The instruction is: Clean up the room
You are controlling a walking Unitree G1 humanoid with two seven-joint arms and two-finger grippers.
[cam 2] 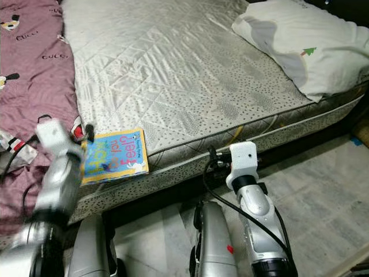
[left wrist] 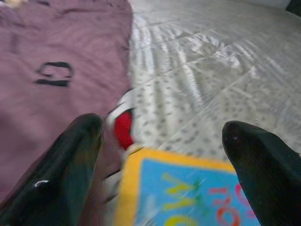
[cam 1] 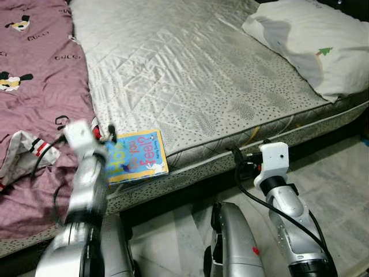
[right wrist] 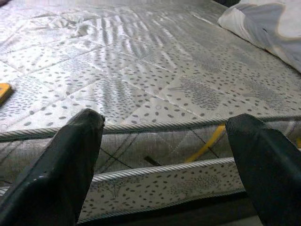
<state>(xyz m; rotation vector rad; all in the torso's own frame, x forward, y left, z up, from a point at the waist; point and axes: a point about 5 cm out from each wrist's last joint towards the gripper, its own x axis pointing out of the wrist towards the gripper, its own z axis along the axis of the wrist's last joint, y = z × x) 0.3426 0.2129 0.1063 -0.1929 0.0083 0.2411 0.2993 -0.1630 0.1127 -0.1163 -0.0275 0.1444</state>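
A children's book [cam 1: 136, 156] with a blue cover and yellow border lies flat at the near edge of the grey quilted mattress [cam 1: 190, 75]. My left gripper [cam 1: 107, 135] hovers at the book's left end, fingers open and spread, with the book [left wrist: 188, 197] just below and ahead of them. A small red and white item [left wrist: 123, 128] lies between the book and the purple blanket. My right gripper [cam 1: 238, 156] stands open in front of the mattress side [right wrist: 155, 183], holding nothing.
A purple printed blanket [cam 1: 34, 86] covers the bed's left part, with a white striped garment [cam 1: 20, 151] on it. A white pillow [cam 1: 311, 40] lies at the far right corner. Pale marble floor [cam 1: 340, 179] runs along the bed's right side.
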